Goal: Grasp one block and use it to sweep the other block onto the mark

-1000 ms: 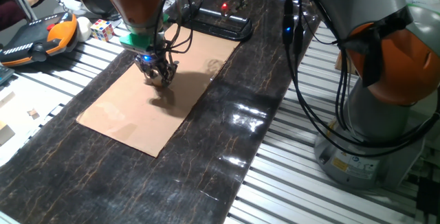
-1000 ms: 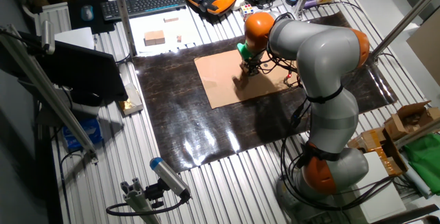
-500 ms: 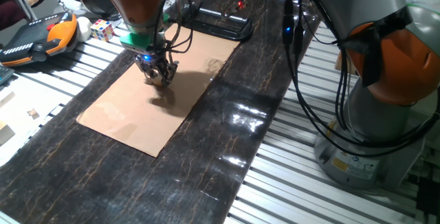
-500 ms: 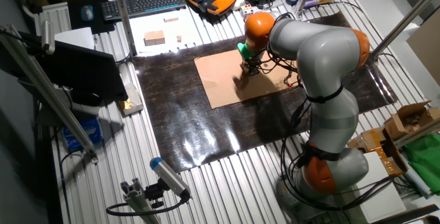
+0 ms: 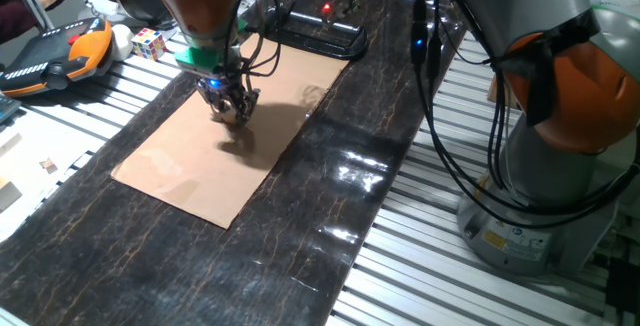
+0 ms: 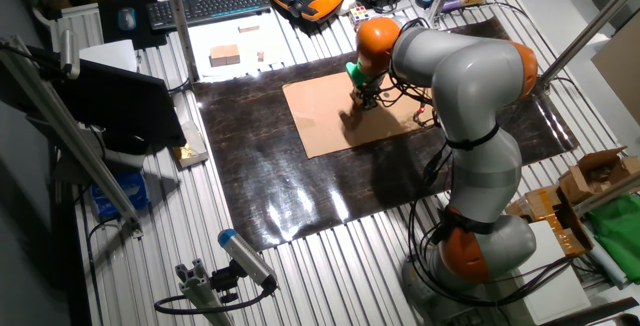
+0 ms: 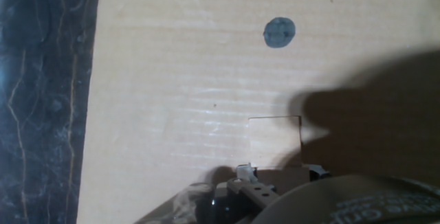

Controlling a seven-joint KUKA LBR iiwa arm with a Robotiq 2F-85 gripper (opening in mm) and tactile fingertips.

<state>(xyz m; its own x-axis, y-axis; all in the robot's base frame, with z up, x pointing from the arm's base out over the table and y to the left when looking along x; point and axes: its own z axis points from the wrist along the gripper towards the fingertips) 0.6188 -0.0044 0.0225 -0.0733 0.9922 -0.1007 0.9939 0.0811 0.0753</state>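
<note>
Gripper: your gripper (image 5: 232, 112) is low over the cardboard sheet (image 5: 180, 171), near its middle; the fingers stand partly open and most likely hold a block.
Block: in the hand view one tan block (image 7: 275, 141) lies flat on the sheet, just ahead of the hand; its edges barely show against the cardboard.
Mark: the mark (image 7: 280, 32) sits beyond that block, apart from it, bare cardboard between them.
Edges: the sheet's edge meets the dark mat (image 7: 41, 100) well to the left.
</note>
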